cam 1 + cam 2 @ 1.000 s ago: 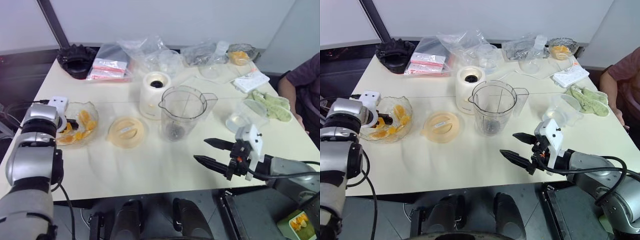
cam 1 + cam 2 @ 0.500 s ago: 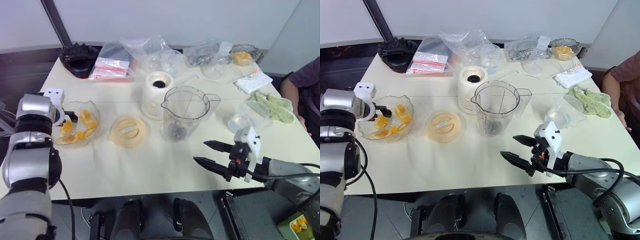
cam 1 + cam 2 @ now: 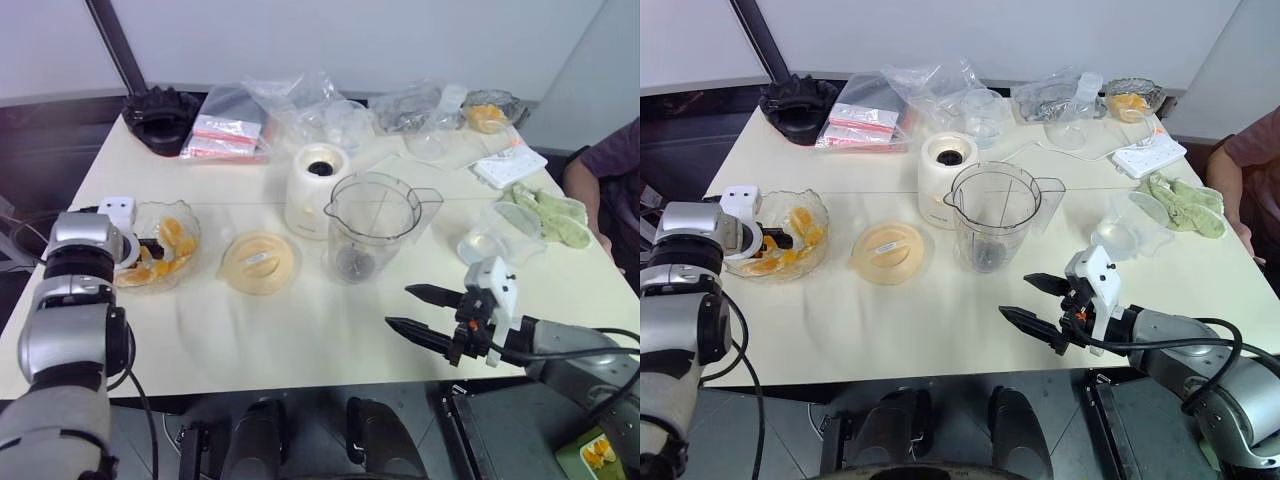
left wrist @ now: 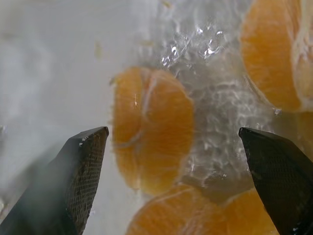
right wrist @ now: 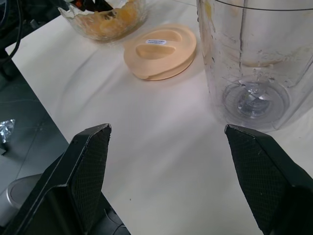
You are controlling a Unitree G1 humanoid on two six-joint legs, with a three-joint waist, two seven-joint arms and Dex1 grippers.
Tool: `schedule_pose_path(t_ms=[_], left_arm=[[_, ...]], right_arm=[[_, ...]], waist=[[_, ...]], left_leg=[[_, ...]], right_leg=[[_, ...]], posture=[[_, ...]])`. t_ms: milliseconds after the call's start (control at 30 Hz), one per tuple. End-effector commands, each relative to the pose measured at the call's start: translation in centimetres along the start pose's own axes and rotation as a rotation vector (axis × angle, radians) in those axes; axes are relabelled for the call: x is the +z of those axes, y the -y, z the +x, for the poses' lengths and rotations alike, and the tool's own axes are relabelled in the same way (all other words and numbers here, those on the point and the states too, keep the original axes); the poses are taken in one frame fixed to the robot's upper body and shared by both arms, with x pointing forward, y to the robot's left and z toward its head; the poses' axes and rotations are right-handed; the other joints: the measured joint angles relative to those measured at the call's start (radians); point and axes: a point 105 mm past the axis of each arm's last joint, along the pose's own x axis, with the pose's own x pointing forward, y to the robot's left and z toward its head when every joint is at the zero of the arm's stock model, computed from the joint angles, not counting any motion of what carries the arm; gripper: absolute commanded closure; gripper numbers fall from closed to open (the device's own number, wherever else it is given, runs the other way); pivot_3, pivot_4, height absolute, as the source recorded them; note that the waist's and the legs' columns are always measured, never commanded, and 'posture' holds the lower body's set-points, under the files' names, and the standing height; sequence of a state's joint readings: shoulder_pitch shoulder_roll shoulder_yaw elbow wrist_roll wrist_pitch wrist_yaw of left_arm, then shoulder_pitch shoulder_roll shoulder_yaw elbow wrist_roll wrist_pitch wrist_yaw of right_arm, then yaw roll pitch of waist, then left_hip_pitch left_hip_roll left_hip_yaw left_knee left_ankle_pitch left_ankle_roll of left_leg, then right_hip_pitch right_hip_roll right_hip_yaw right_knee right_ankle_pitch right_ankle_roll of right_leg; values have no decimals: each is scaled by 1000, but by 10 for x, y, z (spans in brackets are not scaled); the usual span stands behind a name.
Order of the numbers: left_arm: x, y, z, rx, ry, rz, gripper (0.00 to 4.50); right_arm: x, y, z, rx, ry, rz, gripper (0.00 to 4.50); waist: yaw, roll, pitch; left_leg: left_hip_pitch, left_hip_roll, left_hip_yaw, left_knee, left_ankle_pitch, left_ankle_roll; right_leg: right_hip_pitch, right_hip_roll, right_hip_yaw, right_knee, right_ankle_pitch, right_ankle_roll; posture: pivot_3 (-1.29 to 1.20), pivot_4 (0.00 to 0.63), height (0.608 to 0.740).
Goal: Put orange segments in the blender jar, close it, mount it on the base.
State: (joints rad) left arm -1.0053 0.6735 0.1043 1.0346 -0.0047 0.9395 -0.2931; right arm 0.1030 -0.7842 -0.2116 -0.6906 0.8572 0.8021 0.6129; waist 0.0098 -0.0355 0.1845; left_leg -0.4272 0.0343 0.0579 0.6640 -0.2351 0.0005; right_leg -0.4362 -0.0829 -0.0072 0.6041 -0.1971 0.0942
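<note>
Several orange segments (image 3: pixel 165 250) lie in a clear glass bowl (image 3: pixel 188 222) at the table's left. My left gripper (image 3: pixel 148 246) is down inside the bowl and open. In the left wrist view its fingers (image 4: pixel 80 176) straddle one segment (image 4: pixel 151 137) without touching it. The blender jar (image 3: pixel 370 225) stands upright and without fruit at mid-table, its dark blade (image 5: pixel 252 98) visible at the bottom. The cream base (image 3: pixel 315 185) stands just behind it to the left. My right gripper (image 3: pixel 398 306) hovers open near the front edge, right of the jar, holding nothing.
A flat pale-orange lid (image 3: pixel 257 262) lies between bowl and jar. A small clear cup (image 3: pixel 495 235), green cloth (image 3: pixel 545 212) and power strip (image 3: pixel 507 163) are at the right, where a person's arm (image 3: pixel 600 165) shows. Plastic bags (image 3: pixel 300 105) and a black ring (image 3: pixel 158 118) line the back.
My left gripper has settled slightly lower and further into the bowl than half a second ago, still open. The right gripper has kept still. The camera has shifted a little.
</note>
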Motion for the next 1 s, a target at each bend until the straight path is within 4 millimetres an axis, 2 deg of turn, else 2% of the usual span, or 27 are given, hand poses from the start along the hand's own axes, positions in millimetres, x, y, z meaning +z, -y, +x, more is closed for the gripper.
schedule_pose_path(t_ms=[33, 67, 167, 333, 467, 633, 900, 1000], left_arm=[[0, -7, 0, 29, 2, -15, 827], [0, -7, 1, 31, 4, -15, 1208], [0, -9, 1, 42, 5, -17, 2738], [3, -12, 0, 56, 13, -13, 2738], [14, -15, -7, 78, 44, 23, 2738], [25, -10, -13, 67, 68, 36, 2738], [13, -7, -2, 61, 55, 13, 2738], [12, -6, 0, 66, 56, 25, 3598]], right_arm=[[8, 0, -2, -12, 32, -32, 580], [8, 0, -2, -14, 32, -31, 580], [6, -1, -2, -16, 31, -28, 580], [6, 0, -1, -18, 32, -27, 580], [6, 1, -1, -17, 30, -28, 580], [4, 2, 2, -10, 19, -35, 580], [5, 4, 3, -11, 18, -44, 580], [5, 5, 2, -18, 19, -44, 580]], waist=[[1, 0, 0], [1, 0, 0], [2, 0, 0], [2, 0, 0], [2, 0, 0], [2, 0, 0], [3, 0, 0], [3, 0, 0]], left_leg=[[0, 0, 0, 0, 0, 0], [0, 0, 0, 0, 0, 0], [0, 0, 0, 0, 0, 0], [0, 0, 0, 0, 0, 0], [0, 0, 0, 0, 0, 0], [0, 0, 0, 0, 0, 0], [0, 0, 0, 0, 0, 0], [0, 0, 0, 0, 0, 0]], right_leg=[[0, 0, 0, 0, 0, 0], [0, 0, 0, 0, 0, 0], [0, 0, 0, 0, 0, 0], [1, 0, 0, 0, 0, 0], [1, 0, 0, 0, 0, 0], [1, 0, 0, 0, 0, 0], [1, 0, 0, -1, 0, 0], [1, 0, 0, -1, 0, 0]], posture=[[0, 150, 740], [0, 150, 740], [0, 150, 740], [0, 150, 740], [0, 150, 740], [0, 150, 740], [0, 150, 740], [0, 150, 740]])
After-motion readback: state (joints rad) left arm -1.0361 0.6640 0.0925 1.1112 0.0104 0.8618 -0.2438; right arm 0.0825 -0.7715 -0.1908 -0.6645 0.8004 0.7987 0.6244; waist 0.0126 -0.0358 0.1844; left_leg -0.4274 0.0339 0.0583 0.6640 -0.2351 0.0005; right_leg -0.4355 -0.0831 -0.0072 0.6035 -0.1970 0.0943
